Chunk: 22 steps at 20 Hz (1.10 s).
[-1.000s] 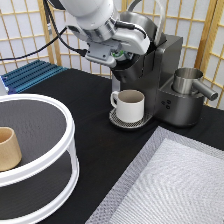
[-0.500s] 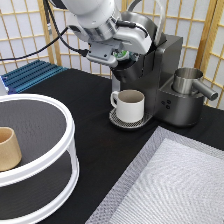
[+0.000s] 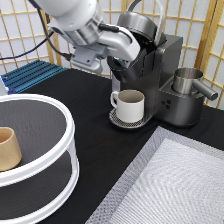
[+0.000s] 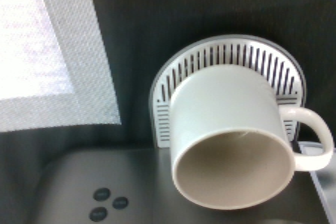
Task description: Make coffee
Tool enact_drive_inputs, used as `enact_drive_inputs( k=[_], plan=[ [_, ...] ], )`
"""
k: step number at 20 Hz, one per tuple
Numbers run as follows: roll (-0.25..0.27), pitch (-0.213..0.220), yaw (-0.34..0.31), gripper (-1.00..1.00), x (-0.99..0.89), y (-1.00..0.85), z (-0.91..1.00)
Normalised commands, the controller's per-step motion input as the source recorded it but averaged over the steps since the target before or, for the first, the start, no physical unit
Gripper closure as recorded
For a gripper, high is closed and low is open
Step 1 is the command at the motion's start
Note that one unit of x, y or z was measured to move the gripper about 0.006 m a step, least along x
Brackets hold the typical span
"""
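Observation:
My gripper (image 3: 125,67) is moving away from the front of the black coffee machine (image 3: 170,93), just under its raised lid (image 3: 136,22) and above the white mug (image 3: 129,104). The hand holds nothing. The coffee does not show in either view. The mug stands empty on the round drip tray (image 3: 116,120) with its handle toward the exterior view's left. At a slant from above, the wrist view shows the mug (image 4: 233,156) empty on the slotted drip tray (image 4: 218,53).
A steel pitcher (image 3: 188,80) stands on the machine's right side. A tan handleless cup (image 3: 8,148) sits on the white two-tier round stand (image 3: 66,150) at the exterior view's left. A grey mat (image 3: 176,186) covers the bottom right. A blue rack (image 3: 29,75) lies at the far left.
The hand has moved slightly away from the machine's brew head. A small green-topped thing seen at the hand half a second ago no longer shows. The mug has not moved.

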Motion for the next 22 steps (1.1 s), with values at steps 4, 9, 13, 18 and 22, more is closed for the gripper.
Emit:
enact_drive_inputs(
  k=[4,9,13,18,22],
  plan=[
    [-0.01,-0.002,-0.008,-1.0,0.05,0.79,1.0],
    [-0.003,0.038,0.0,-1.0,0.21,0.98,1.0],
    [-0.013,0.054,0.0,-1.0,0.15,0.99,1.0],
    [-0.099,0.09,-0.005,-1.0,0.22,0.88,1.0],
    [-0.236,0.152,-0.006,-1.0,0.39,0.62,0.67]
  ],
)
